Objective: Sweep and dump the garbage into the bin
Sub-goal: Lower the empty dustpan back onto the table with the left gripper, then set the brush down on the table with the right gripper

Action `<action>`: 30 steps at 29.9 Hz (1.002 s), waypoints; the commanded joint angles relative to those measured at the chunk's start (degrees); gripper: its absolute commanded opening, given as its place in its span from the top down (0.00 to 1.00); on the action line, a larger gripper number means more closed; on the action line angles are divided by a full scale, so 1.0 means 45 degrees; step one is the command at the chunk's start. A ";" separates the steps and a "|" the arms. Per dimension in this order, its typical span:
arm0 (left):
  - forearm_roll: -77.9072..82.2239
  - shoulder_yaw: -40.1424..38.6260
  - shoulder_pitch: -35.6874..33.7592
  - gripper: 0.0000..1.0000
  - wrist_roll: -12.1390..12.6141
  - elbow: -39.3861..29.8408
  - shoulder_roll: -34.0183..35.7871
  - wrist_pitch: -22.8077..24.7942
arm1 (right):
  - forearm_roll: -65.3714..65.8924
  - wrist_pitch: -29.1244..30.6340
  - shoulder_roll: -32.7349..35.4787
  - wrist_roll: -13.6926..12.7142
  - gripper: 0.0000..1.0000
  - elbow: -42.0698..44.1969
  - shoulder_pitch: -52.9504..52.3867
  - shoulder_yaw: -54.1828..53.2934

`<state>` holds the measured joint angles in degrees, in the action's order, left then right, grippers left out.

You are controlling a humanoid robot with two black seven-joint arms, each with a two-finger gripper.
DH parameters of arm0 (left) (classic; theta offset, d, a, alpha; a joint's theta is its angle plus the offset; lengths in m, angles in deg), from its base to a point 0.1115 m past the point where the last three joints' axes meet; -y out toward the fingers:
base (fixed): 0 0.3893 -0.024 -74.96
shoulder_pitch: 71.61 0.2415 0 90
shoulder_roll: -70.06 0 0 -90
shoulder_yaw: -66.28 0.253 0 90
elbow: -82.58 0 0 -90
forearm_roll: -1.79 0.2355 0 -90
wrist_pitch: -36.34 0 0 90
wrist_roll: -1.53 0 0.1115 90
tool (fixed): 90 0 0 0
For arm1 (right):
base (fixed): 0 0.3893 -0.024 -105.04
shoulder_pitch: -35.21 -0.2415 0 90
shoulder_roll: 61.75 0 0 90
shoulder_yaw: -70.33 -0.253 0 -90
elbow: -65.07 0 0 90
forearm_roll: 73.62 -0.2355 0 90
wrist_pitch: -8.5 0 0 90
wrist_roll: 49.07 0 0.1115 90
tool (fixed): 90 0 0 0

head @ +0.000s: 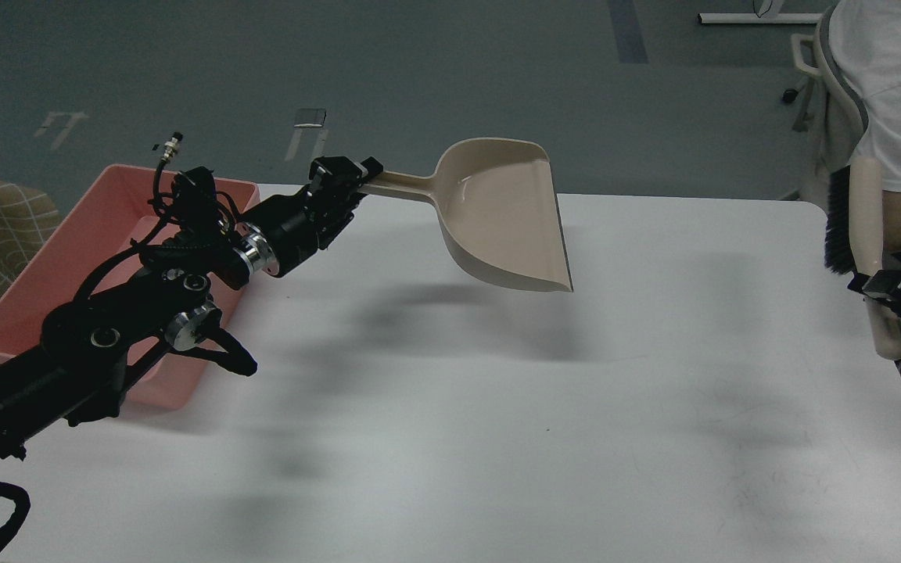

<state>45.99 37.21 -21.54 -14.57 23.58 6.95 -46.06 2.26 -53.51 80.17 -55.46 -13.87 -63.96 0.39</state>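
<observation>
The left gripper (358,178) clamps the handle of the beige plastic dustpan (501,215), held above the white table (497,407) beside the shallow pink plastic tub (36,289), while the right gripper (888,288) grips a cream-handled black-bristled brush (866,234)

My left arm reaches forward and right, its tool (357,178) clamped on a handle; my right tool (884,285) sits at the frame's right edge, gripping another handle.

wide open table (497,438) ahead of me. the dustpan (509,215) hangs over its far middle; the bin (44,281) blocks the left edge under my left arm (145,305).
</observation>
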 commanded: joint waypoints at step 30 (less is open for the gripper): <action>-0.0018 0.1948 0.0730 0.30 0.0081 -0.0112 -0.1600 -0.1414 | 0.1557 0.0001 -0.0815 -0.0045 0.61 -0.1168 0.0494 0.2476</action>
<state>45.98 46.12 -18.22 -14.32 23.23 -0.45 -52.43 9.27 -53.50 76.53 -55.58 -19.18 -61.72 11.43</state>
